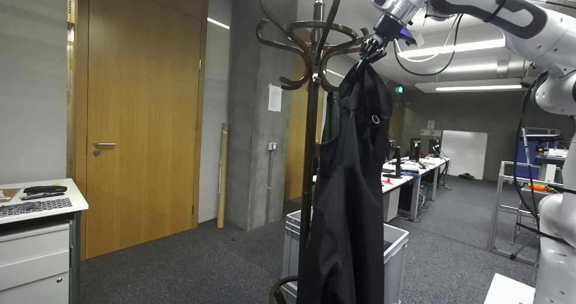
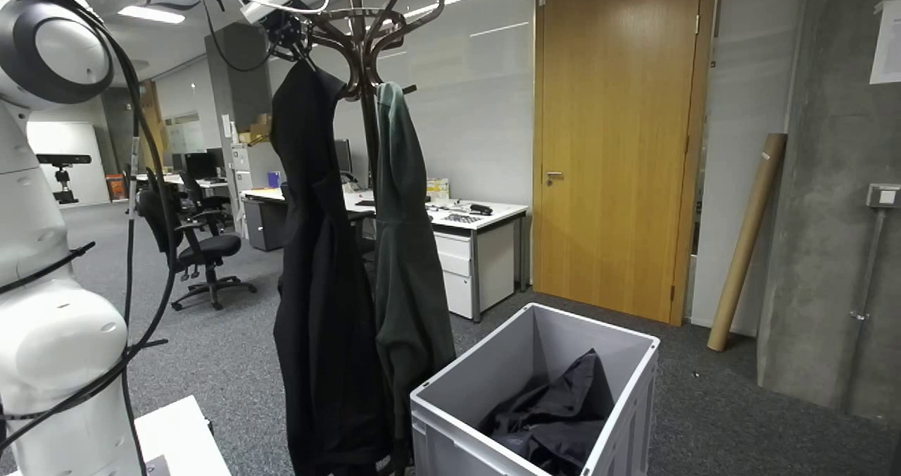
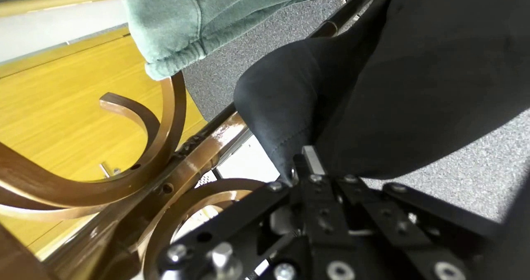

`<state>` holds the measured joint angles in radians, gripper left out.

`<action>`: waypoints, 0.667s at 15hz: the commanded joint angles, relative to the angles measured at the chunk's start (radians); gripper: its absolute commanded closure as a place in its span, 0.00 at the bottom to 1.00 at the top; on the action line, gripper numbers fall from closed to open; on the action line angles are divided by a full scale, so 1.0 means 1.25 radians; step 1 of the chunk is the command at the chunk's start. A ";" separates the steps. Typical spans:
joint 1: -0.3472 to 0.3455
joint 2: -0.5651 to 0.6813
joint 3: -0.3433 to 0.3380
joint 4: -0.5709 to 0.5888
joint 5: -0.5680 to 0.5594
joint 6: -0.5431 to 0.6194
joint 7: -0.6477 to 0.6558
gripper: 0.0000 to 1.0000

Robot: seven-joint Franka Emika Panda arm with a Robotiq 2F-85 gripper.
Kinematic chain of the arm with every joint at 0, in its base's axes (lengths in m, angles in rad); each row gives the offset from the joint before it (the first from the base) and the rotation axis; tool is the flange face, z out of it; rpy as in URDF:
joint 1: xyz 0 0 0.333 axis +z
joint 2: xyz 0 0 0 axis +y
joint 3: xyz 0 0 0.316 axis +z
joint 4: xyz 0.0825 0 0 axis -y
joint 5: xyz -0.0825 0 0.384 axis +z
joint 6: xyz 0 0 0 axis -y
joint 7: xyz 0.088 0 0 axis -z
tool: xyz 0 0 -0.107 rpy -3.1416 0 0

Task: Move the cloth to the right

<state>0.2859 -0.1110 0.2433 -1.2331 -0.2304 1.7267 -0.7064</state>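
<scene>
The cloth is a long black coat, hanging nearly full length in both exterior views (image 1: 351, 196) (image 2: 320, 293). My gripper (image 1: 362, 64) is shut on its top edge, high beside the coat stand's hooks; it shows likewise in an exterior view (image 2: 307, 60). In the wrist view the closed fingertips (image 3: 308, 164) pinch the coat (image 3: 397, 97), which drapes away below them. The coat hangs close beside the pole; I see no hook through it. Its lower hem is cut off in an exterior view. The fabric between the fingers is mostly hidden.
The dark coat stand (image 1: 309, 160) has curved hooks close to my gripper. A greenish-grey garment (image 2: 407, 251) hangs on another hook. A grey crate (image 2: 637, 420) holding dark fabric (image 2: 556, 420) stands beside the stand's base. A desk (image 1: 54, 196) and wooden door (image 1: 139, 115) are behind.
</scene>
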 commanded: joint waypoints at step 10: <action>-0.005 0.033 -0.048 0.025 0.126 0.076 -0.066 1.00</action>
<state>0.2860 -0.0813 0.1978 -1.2332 -0.1053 1.7650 -0.7413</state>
